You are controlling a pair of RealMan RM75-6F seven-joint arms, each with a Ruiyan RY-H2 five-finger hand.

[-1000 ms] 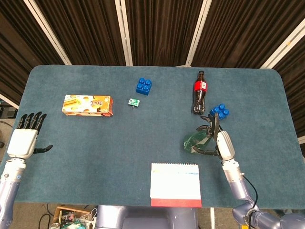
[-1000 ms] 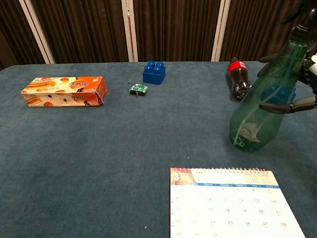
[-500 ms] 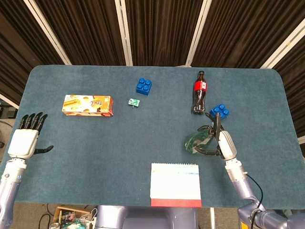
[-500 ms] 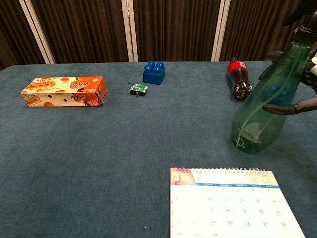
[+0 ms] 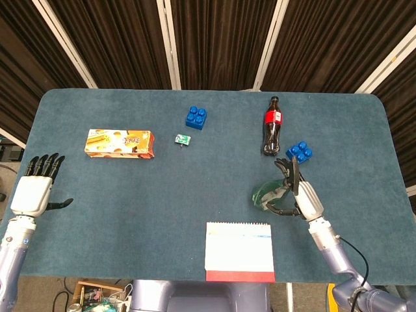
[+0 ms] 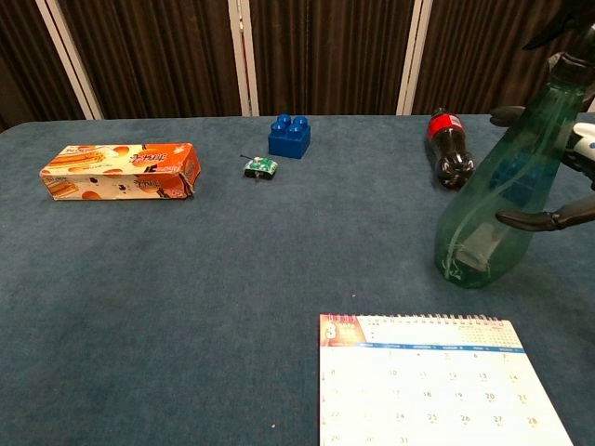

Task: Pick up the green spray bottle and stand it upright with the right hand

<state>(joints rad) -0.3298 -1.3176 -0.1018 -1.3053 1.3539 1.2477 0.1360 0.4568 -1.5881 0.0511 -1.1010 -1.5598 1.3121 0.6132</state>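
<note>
Standing green spray bottle [image 6: 493,209]; right hand [image 5: 300,196] cropped, contact unclear.

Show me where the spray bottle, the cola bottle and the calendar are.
spray bottle [image 6: 493,218]: chest view, on its green body.
cola bottle [image 5: 272,119]: head view, on its red label.
calendar [image 6: 437,390]: chest view, on the middle of the page.
</note>
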